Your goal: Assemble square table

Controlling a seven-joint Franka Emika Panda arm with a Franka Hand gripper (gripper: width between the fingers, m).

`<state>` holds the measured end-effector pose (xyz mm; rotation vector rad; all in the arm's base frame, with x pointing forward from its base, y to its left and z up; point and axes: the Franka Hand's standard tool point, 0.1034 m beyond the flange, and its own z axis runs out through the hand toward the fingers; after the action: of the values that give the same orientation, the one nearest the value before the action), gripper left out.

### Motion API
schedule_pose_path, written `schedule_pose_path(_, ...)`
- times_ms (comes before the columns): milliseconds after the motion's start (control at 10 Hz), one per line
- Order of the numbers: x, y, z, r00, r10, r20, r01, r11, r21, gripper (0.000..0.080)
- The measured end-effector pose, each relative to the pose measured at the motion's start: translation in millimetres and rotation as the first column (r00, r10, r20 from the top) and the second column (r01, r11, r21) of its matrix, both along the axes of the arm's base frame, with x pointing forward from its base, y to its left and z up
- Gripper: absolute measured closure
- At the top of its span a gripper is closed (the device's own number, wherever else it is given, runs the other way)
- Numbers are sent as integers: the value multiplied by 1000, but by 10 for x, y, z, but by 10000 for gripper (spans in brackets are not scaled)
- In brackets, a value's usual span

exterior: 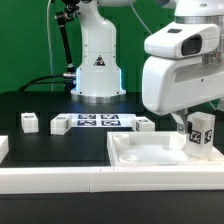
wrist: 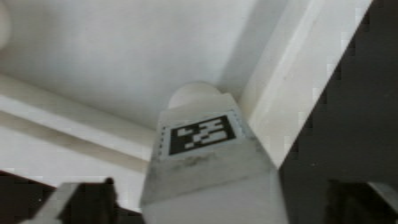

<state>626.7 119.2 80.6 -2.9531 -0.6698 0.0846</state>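
Observation:
The square table's white slab [exterior: 150, 155] with its raised rim lies flat at the exterior view's right. One short white leg [exterior: 201, 131] with a black-and-white tag stands upright on the slab's near right corner. My gripper [exterior: 192, 124] hangs over that leg and stands open, a finger on either side of it. In the wrist view the tagged leg [wrist: 206, 140] rises between the dark fingers [wrist: 93, 203], with a gap showing on each side, and the slab's rim [wrist: 80, 120] lies beyond. My gripper [wrist: 214, 208] holds nothing.
Three loose white legs [exterior: 30, 122] [exterior: 60, 125] [exterior: 145, 124] lie on the black table behind the slab. The marker board [exterior: 97, 121] lies between them, in front of the robot's base [exterior: 97, 65]. A long white border bar [exterior: 60, 181] runs along the front edge.

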Motion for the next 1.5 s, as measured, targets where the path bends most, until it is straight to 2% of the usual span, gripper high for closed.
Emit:
schedule_pose_path(100,0,-1,0,1000,0,0,0,1000,0,358)
schedule_pose_path(200,0,-3,-1,1000,0,0,0,1000,0,358)
schedule_pose_path(300,2,-17,-2,1000,-16,-1,16,1000,-2,511)
schedule_pose_path(500,2,-19,-3,999,-47,-4,47,999,-4,511)
schedule_pose_path(800,0,-30,-9,951,-309,-29,309,951,-18,511)
schedule_pose_path(1100,-6,-29,-11,832,-554,-23,553,832,-43,509)
schedule_pose_path(1300,-4,-34,-11,722,-691,-30,689,723,-61,509)
schedule_pose_path(1500,-5,-37,-12,571,-821,-32,816,571,-86,509)
